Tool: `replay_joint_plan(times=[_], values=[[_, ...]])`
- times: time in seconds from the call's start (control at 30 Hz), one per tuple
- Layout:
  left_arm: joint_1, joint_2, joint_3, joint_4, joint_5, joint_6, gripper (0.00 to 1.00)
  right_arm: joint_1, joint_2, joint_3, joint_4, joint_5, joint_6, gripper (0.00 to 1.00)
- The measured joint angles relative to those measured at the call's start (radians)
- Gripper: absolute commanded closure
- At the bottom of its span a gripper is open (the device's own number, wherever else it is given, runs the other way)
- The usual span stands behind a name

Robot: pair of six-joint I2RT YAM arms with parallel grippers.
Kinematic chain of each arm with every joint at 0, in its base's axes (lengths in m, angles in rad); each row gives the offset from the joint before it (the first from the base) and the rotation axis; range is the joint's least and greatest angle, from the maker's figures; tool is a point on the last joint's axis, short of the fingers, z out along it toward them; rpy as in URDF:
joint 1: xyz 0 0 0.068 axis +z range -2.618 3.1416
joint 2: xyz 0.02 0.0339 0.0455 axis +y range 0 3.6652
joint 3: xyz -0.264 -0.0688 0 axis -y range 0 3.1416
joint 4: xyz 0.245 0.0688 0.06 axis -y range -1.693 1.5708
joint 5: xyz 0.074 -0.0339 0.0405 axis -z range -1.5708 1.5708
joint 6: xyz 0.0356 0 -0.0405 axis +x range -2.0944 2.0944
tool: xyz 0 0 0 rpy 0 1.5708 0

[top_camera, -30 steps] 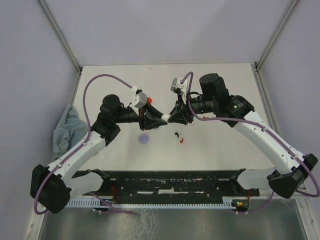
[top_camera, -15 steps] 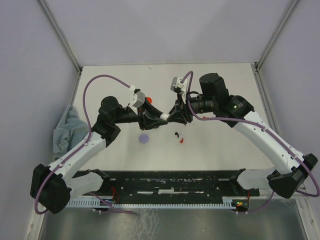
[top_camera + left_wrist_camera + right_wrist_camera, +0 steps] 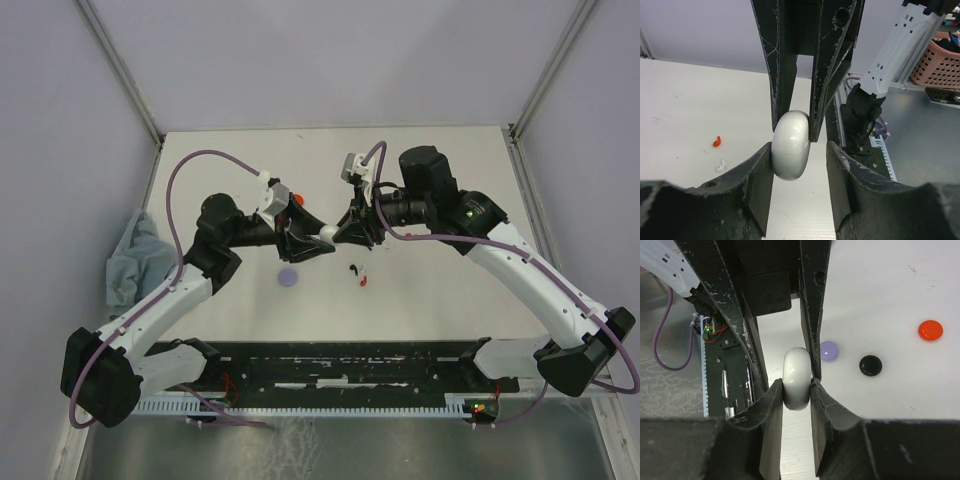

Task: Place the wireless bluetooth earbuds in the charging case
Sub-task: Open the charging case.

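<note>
Case edgewise in right claw

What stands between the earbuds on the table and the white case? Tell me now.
The case itself: it looks closed, clamped in the right gripper, with the left gripper open around it. The earbuds lie uncovered on the table nearby; nothing else visibly blocks them.

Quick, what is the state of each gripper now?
Left gripper: open, jaws loose around the white charging case.
Right gripper: closed, holding the case.
</note>
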Motion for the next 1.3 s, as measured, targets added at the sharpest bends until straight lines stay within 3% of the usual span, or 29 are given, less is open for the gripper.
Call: replay_joint_plan(times=[0.53, 0.73, 0.97, 1.07, 1.2, 1.3], values=[[0.0, 0.017, -0.002, -0.004, 0.0, -0.008, 0.5, 0.0, -0.009, -0.013, 0.013, 0.016, 0.003, 0.92], [0.0, 0.024, -0.002, -0.013, -0.006, -0.008, 0.64, 0.001, -0.011, -0.013, 0.02, 0.015, 0.004, 0.92], [0.0, 0.024, -0.002, -0.012, -0.01, -0.016, 0.67, 0.001, -0.015, -0.018, 0.021, 0.01, 0.003, 0.91], [0.0, 0.025, -0.002, -0.011, -0.003, -0.024, 0.78, 0.001, -0.017, -0.025, 0.028, 0.005, 0.003, 0.88], [0.001, 0.031, -0.002, -0.003, 0.011, -0.049, 0.94, 0.001, -0.024, -0.04, 0.038, 0.003, 0.003, 0.74], [0.002, 0.031, -0.003, -0.008, 0.014, -0.052, 0.97, 0.001, -0.027, -0.044, 0.043, 0.004, 0.002, 0.65]])
